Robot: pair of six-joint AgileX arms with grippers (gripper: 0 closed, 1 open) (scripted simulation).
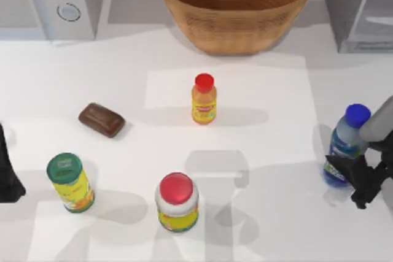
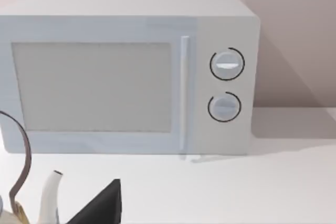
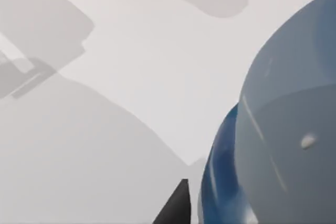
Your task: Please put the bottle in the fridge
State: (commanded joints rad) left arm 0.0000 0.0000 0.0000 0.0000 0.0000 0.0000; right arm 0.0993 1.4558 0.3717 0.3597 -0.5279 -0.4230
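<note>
Bottle: the bottle [image 1: 345, 145] is standing upright near the right edge of the worktop [image 1: 110, 170], blue cap up, its blue label facing the right gripper; in the right wrist view its clear body [image 3: 286, 145] is sitting very close to the camera.
Right gripper: the right gripper [image 1: 351, 179] is reaching in from the right edge and sitting at the lower part of the bottle, touching or just beside it; I cannot tell whether its fingers are gripping or merely flanking the bottle.
Left gripper: the left arm is resting parked at the left edge of the worktop; a dark finger [image 2: 100, 205] is showing in the left wrist view, and how wide the fingers are standing cannot be told.
Fridge: the fridge [image 1: 356, 10] is standing at the far right corner, well apart from the bottle, with its pale door panel facing the worktop.
Microwave: the white microwave [image 1: 55, 1] is standing at the far left corner, two round knobs on its front.
Basket: a woven basket [image 1: 236, 4] is sitting at the far middle, between microwave and fridge.
Orange bottle: a small orange bottle [image 1: 204, 99] with a red cap is standing upright mid-worktop.
Jar: a jar [image 1: 177, 204] with a red lid is standing near the front.
Can: a yellow can [image 1: 70, 183] with a green top is standing front left.
Brown block: a brown block [image 1: 101, 119] is lying left of centre.
</note>
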